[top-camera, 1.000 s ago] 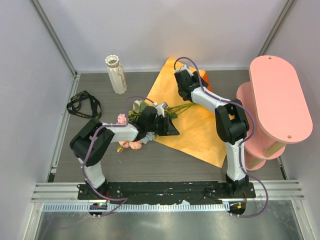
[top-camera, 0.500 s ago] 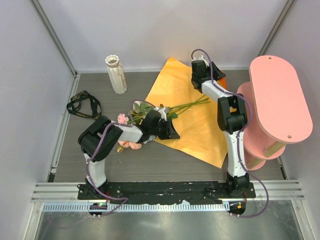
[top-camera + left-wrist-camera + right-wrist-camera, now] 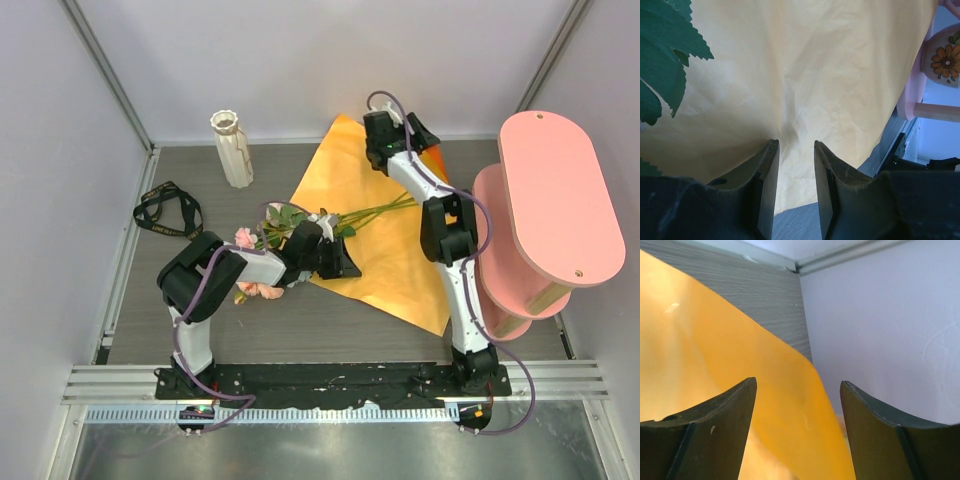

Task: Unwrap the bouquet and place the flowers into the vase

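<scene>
Top external: right fingers (image 3: 418, 132) farther up the picture.

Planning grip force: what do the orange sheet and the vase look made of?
Orange sheet: thin matte paper, judging by its soft creases and wrinkles. Vase: cream, vertically ribbed, dull finish; probably ceramic, possibly plastic, the look leaves it open.

On the grey wood table (image 3: 330, 330): orange paper sheet (image 3: 400, 265) in the middle, ribbed cream vase (image 3: 232, 148) far left, black ribbon (image 3: 168, 211) left, pink oval shelf stand (image 3: 548, 195) right.
</scene>
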{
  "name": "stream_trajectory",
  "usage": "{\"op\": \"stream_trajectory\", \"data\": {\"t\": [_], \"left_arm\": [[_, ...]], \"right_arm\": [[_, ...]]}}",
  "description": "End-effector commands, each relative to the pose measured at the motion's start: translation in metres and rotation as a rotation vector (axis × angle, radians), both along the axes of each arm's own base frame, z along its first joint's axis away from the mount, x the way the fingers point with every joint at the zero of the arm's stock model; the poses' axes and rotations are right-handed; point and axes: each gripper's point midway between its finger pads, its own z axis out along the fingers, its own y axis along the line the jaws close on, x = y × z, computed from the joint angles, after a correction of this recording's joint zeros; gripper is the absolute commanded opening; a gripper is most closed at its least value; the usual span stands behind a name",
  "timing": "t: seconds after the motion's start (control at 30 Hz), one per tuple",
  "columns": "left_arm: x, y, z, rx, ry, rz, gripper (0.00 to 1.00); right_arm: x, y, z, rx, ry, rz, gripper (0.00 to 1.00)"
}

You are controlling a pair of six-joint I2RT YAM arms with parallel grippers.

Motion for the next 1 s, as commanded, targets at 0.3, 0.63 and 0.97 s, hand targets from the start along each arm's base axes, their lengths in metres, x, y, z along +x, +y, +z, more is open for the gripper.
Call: {"op": "stream_trajectory", "data": {"t": [0.3,0.63,0.97], "left_arm": [[0.0,-0.01,0.016,-0.093,-0.006,0.004,0.38],[-0.003,-0.01,0.013,-0.08,-0.006,-0.019,0.41],[-0.01,-0.006,0.07,-0.122,-0.083,-0.061,0.52]], "right_arm": [[-0.044,0.128,0.02,0.359,0.034,0.325,0.54],[0.008,0.004,-0.023,0.166,-0.012,0.053,0.4],[0.032,-0.028,-0.031,0.133,-0.081,-0.038,0.5]]}}
